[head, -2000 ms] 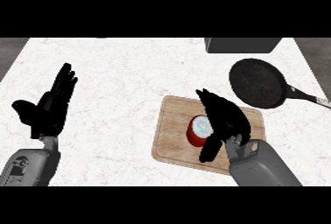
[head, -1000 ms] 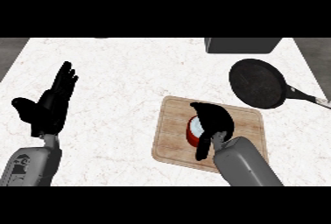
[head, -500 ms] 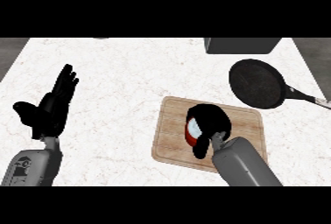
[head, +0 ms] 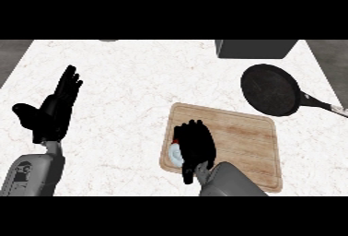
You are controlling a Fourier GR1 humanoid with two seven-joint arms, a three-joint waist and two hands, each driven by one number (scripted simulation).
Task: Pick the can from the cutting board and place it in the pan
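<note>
I take the cutting board (head: pixel 238 133) as my reference and work down in size from the white marbled counter (head: pixel 136 83) it lies on, which fills most of the head view. A dark box-like object (head: pixel 257 48) sits beyond the board at the counter's far edge; I can't tell what it is. The pan (head: pixel 270 89) lies just past the board's far right corner, apart from it, its handle running off to the right. My left hand (head: pixel 51 113) rests well to the left of the board, fingers straight and pointing up, holding nothing. My right hand (head: pixel 195 146) is over the board's near left part, fingers curled down around the can (head: pixel 175 154), of which I see only a pale sliver with a touch of red at the hand's left side. I judge the hand is closed on the can, though the hand hides most of it, and I cannot tell whether the can stands on the wood or is already off it. The risk I see from here: with so much of the can hidden by the hand, the hold may be off-centre, so the can could tilt or slip on the way up. The carry runs diagonally across the board toward the pan, and a low path could clip the pan's rim and shove it.
</note>
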